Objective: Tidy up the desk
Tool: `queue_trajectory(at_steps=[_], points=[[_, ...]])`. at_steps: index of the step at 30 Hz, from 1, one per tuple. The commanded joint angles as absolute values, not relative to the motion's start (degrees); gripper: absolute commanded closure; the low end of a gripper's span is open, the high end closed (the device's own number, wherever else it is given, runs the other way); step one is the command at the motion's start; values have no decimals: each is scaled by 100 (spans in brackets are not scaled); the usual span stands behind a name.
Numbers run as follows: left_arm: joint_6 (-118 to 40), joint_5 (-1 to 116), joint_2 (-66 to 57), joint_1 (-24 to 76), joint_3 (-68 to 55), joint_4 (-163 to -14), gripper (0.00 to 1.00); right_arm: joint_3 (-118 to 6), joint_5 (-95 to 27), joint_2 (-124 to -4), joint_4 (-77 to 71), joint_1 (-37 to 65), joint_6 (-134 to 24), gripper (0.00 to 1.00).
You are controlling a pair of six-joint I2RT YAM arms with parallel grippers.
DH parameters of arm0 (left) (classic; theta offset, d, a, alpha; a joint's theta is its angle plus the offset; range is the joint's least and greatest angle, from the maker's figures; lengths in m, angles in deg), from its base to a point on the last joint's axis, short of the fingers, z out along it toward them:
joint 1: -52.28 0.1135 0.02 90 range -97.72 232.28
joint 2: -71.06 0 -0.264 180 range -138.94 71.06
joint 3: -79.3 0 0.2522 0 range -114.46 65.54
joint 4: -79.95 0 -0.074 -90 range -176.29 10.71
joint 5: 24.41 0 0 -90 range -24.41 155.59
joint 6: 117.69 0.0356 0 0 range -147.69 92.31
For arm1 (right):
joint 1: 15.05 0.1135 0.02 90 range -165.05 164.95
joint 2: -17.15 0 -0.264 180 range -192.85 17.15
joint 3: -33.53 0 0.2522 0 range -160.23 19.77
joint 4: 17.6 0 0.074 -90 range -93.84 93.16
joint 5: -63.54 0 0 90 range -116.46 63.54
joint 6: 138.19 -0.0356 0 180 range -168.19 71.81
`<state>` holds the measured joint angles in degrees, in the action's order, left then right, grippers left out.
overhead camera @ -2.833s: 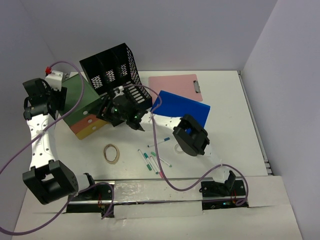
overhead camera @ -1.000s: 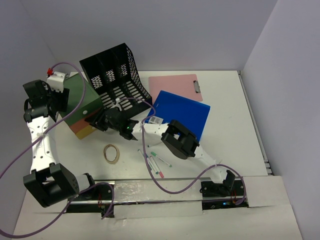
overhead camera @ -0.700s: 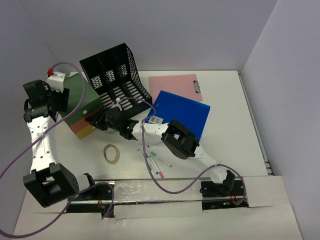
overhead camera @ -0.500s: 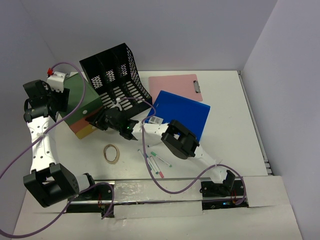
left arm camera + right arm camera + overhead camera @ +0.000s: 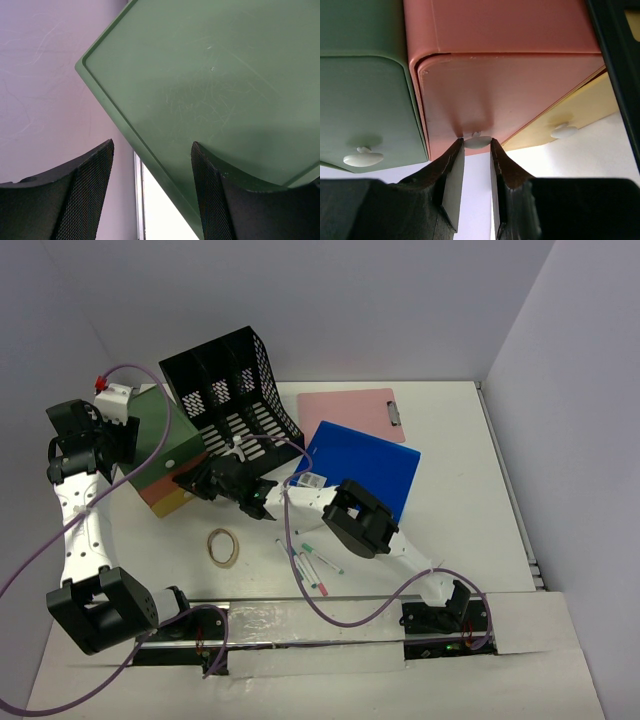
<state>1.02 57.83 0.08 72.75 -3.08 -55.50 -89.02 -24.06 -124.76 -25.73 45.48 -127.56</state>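
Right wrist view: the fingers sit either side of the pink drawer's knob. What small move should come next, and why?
Probably squeeze the fingers firmly onto the knob before pulling. It sits right between their tips, but whether they already pinch it is unclear, and the pink drawer looks shut.

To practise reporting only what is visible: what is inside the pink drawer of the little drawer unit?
The contents cannot be seen: the pink drawer looks shut. Only its front and white knob show, with the right hand gripping the knob from both sides.
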Motion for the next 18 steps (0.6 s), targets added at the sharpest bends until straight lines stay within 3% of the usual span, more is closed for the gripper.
queue_trajectory(at_steps=[1,3,5,18], points=[[88,5680,-40,7311,-503,-5147,30,-8946,-2109,-12407,-2942,4375,-12658,87],[89,5681,-40,7311,-512,-5139,30,-8908,-2118,-12372,-2951,4383,-12659,89],[97,5689,-31,7311,-512,-5139,30,-8806,-2137,-12312,-2986,4375,-12668,100],[97,5767,-22,7310,-503,-5166,30,-8077,-2436,-11802,-3145,4480,-12598,100]])
